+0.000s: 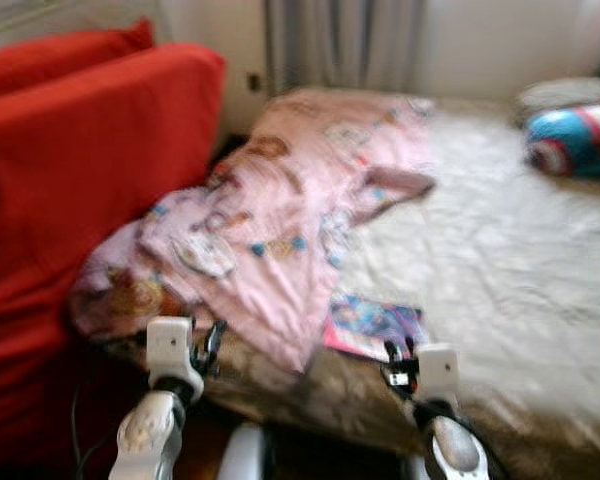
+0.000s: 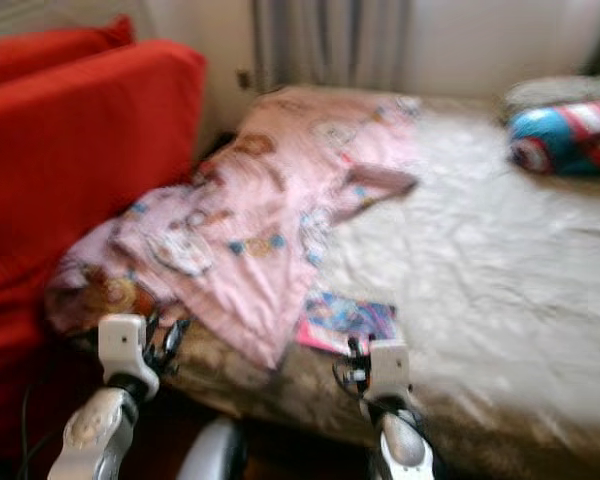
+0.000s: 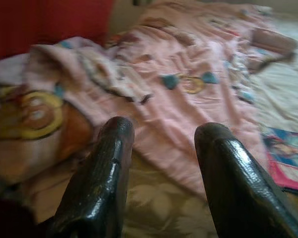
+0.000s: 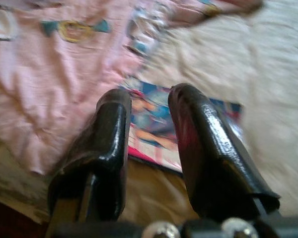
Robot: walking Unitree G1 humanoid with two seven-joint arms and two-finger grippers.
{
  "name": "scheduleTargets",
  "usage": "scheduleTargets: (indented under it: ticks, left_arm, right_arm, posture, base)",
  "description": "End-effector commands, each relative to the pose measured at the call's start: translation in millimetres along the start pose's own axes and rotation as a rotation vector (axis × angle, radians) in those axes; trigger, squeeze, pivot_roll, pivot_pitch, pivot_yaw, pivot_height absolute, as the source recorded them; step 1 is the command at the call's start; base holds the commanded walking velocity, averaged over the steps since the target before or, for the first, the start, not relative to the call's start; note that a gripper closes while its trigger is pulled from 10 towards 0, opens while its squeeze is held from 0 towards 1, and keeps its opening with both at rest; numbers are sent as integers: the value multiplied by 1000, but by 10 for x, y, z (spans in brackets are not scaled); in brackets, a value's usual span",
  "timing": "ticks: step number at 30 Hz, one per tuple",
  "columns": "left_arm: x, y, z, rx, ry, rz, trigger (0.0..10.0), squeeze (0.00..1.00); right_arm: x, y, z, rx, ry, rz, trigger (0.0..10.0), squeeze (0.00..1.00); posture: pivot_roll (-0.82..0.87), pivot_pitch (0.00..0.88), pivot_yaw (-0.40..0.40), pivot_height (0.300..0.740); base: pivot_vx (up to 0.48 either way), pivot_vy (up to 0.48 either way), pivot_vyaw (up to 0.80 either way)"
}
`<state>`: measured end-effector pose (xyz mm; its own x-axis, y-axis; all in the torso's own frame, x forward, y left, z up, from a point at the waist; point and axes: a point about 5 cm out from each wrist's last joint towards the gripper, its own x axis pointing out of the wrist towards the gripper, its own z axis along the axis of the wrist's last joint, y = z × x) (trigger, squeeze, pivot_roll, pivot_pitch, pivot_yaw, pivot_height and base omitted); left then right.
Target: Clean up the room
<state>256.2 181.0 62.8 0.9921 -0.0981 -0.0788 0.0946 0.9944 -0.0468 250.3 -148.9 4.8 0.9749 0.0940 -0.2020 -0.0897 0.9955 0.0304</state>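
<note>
A pink patterned blanket (image 1: 280, 210) lies crumpled across the left half of a bed with a cream sheet (image 1: 500, 260). A colourful picture book (image 1: 373, 325) lies flat near the bed's front edge, beside the blanket's hem. My left gripper (image 1: 212, 345) hovers open at the bed's front left corner, its fingers (image 3: 102, 173) pointing at the blanket (image 3: 188, 84). My right gripper (image 1: 398, 358) is open just short of the book (image 4: 154, 124), with nothing between its fingers (image 4: 203, 144). The head views are blurred.
A red sofa (image 1: 70, 170) stands against the bed's left side. A blue, red and white cushion (image 1: 575, 138) lies at the bed's far right. Grey curtains (image 1: 340, 45) hang behind the bed. A dark cable (image 1: 75, 420) hangs from my left arm at lower left.
</note>
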Motion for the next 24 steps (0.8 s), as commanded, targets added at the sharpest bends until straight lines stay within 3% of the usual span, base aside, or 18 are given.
scheduleTargets:
  ticks: [1,24]
  left_arm:
    - [13,-3,-1,-8,8,-2,10000,0]
    - [32,-41,16,-18,-1,-19,10000,0]
  right_arm:
    - [-11,5,-13,2,3,0,10000,0]
    - [-15,-36,-42,23,18,-33,10000,0]
  posture:
    - [-4,16,-4,613]
    - [-5,21,2,613]
  base:
    - [0,0,0]
    - [0,0,0]
